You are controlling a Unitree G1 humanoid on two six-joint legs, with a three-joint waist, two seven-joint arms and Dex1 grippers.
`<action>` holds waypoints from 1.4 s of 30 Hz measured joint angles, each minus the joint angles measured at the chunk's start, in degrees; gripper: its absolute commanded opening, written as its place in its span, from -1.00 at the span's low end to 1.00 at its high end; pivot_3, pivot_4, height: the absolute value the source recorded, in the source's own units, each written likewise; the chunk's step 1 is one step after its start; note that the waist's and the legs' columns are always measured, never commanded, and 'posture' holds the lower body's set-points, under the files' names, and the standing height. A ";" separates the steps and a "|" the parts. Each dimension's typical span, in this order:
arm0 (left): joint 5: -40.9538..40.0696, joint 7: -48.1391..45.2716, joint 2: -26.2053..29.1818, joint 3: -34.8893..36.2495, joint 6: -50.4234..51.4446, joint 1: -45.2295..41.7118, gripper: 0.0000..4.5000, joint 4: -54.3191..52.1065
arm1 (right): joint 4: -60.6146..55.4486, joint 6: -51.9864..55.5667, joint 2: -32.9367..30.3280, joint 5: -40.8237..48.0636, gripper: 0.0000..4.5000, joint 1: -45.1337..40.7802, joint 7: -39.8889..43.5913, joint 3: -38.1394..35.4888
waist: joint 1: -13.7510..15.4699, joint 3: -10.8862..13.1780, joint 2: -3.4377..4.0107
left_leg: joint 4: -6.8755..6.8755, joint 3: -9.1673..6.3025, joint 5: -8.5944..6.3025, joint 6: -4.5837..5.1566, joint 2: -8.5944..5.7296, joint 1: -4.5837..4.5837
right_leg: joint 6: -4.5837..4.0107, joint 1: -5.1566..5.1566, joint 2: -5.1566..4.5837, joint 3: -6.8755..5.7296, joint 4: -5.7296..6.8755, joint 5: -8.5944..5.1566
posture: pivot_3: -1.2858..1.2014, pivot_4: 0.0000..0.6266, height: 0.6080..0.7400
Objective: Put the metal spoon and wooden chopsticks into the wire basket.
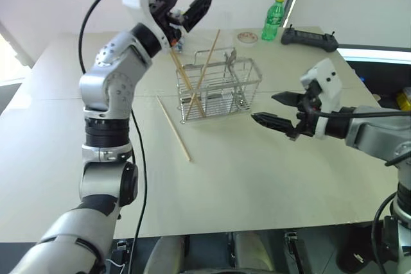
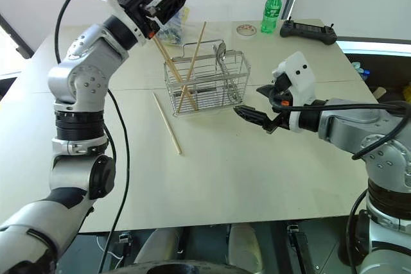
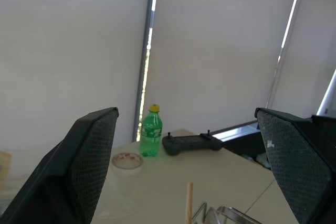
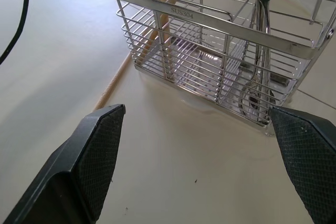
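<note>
The wire basket [image 1: 218,91] stands near the middle of the table. The metal spoon [image 4: 261,30] stands upright in its right end, bowl up. Three wooden chopsticks [image 1: 192,85] lean in its left end, two side by side and one crossing them, their tops sticking out above the rim. Another chopstick [image 1: 173,128] lies flat on the table to the left of the basket. My left gripper [image 1: 191,1] hangs open and empty high above the table. My right gripper [image 1: 265,107] is open and empty, well above the table to the right of the basket.
At the table's far edge stand a green bottle [image 1: 273,17], a small round dish [image 1: 247,36] and a black controller [image 1: 311,38]. A black cable [image 1: 138,178] hangs along my left arm. Open tabletop [image 1: 257,171] lies in front of the basket.
</note>
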 measured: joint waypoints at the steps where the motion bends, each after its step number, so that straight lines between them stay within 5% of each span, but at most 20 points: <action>1: -1.53 1.51 0.81 1.44 2.60 -1.50 0.98 0.18 | 0.04 -0.04 -0.06 -0.14 1.00 -0.04 0.23 0.15 | -0.03 0.02 -0.02 | 0.00 -0.01 0.00 0.00 0.00 -0.01 | 0.00 -0.02 0.01 0.00 0.00 0.00 | 0.03 -0.52 0.60; 8: -1.84 34.82 8.08 20.39 18.40 -20.46 0.98 16.18 | 1.19 -0.43 -1.47 -1.25 1.00 -0.17 1.90 0.47 | -0.12 -0.04 0.07 | -0.09 0.01 -0.03 0.05 -0.02 0.22 | 0.08 0.13 0.01 -0.01 0.01 -0.05 | 0.03 -0.52 0.60; 11: 2.26 50.00 9.49 26.24 23.86 -19.43 0.98 20.85 | 1.19 -1.33 -2.02 -1.88 1.00 0.04 3.28 1.56 | -0.08 -0.02 0.04 | -0.09 0.01 -0.02 0.03 -0.03 0.27 | 0.08 0.15 0.01 -0.01 0.06 -0.05 | 0.03 -0.52 0.60; 15: 5.75 58.57 7.59 29.49 31.30 -14.08 0.98 21.80 | -0.40 -2.65 -4.97 -1.70 1.00 2.77 8.46 2.04 | 0.92 0.01 -0.23 | 0.10 -0.07 0.00 -0.02 -0.08 0.00 | 0.07 0.02 0.00 -0.01 0.08 -0.03 | 0.03 -0.52 0.60; 32: 12.92 61.88 -13.33 29.70 48.93 -5.98 0.98 9.98 | -2.23 -4.32 -1.80 -0.77 1.00 2.80 7.68 3.96 | 1.38 -0.01 -0.25 | 0.20 -0.02 -0.01 -0.05 -0.10 -0.04 | 0.09 0.02 -0.02 -0.01 0.06 0.02 | 0.03 -0.52 0.60; 42: 17.89 55.31 -14.33 24.70 44.79 -6.01 0.98 18.75 | -2.34 -4.29 -0.19 -0.26 1.00 2.56 4.90 4.12 | 1.36 -0.01 -0.24 | 0.20 0.02 -0.01 -0.04 -0.10 -0.04 | 0.09 0.02 -0.03 -0.01 0.03 0.02 | 0.03 -0.52 0.60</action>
